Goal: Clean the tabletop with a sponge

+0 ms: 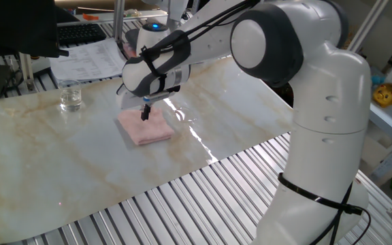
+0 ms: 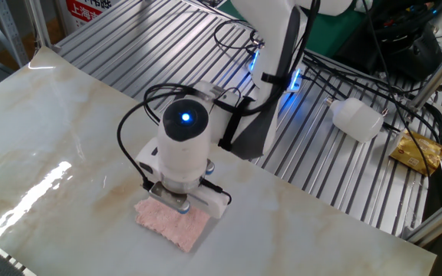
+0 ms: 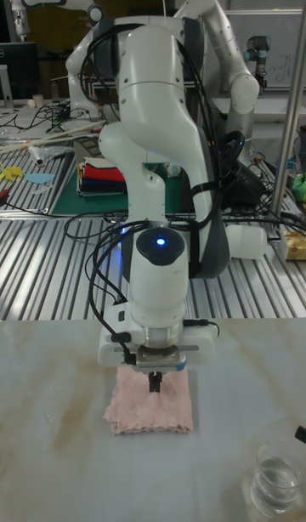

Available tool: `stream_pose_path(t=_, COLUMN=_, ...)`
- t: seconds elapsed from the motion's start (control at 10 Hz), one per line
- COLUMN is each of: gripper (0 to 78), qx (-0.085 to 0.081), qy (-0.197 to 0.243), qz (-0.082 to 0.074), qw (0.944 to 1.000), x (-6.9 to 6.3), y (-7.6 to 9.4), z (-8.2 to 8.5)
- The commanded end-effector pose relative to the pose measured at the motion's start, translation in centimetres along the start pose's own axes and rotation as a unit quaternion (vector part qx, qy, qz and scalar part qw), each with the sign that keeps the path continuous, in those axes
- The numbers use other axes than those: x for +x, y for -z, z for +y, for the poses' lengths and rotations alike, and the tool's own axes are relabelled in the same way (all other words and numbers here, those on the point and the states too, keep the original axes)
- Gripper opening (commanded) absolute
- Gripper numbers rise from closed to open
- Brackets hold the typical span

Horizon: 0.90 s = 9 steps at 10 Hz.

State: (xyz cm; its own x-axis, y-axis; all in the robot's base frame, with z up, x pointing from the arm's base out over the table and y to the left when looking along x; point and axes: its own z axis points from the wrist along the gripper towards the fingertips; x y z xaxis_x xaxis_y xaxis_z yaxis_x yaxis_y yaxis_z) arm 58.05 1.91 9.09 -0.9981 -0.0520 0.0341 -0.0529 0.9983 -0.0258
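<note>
The sponge (image 1: pixel 146 129) (image 2: pixel 172 225) (image 3: pixel 150 405) is a pale pink, wrinkly pad lying flat on the tabletop (image 1: pixel 73 163) (image 2: pixel 44 130) (image 3: pixel 51 462), a glossy cream marble-look sheet. My gripper (image 1: pixel 145 114) (image 2: pixel 177 204) (image 3: pixel 155 384) points straight down over the sponge's far half. Its two dark fingers are shut together. Their tips are at the pink surface, touching it or just above it. I cannot tell whether any fabric is pinched. The wrist housing hides the sponge's far edge in the tall fixed view.
A clear glass (image 1: pixel 70 96) (image 3: pixel 275 481) with some water stands on the sheet, away from the sponge. Ribbed metal slats (image 1: pixel 203 197) (image 2: pixel 336 176) surround the sheet. Papers (image 1: pixel 90 58) lie at the back; a white bottle (image 2: pixel 357 119) and a yellow packet (image 2: pixel 417 152) rest on the slats.
</note>
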Motion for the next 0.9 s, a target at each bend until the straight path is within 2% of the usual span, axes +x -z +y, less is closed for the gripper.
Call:
stream_pose_path(t=0.1, gripper=0.0, qx=0.0, qy=-0.003, qz=0.02, qw=0.9998, x=-0.2, y=-0.09, z=0.03)
stream_pose_path(t=0.2, gripper=0.0, qx=0.0, qy=-0.003, qz=0.024, qw=0.9997, x=-0.22, y=-0.14, z=-0.07)
stream_pose_path(t=0.9, gripper=0.0, qx=-0.002, qy=0.007, qz=0.025, qw=0.9997, x=-0.25, y=-0.49, z=-0.81)
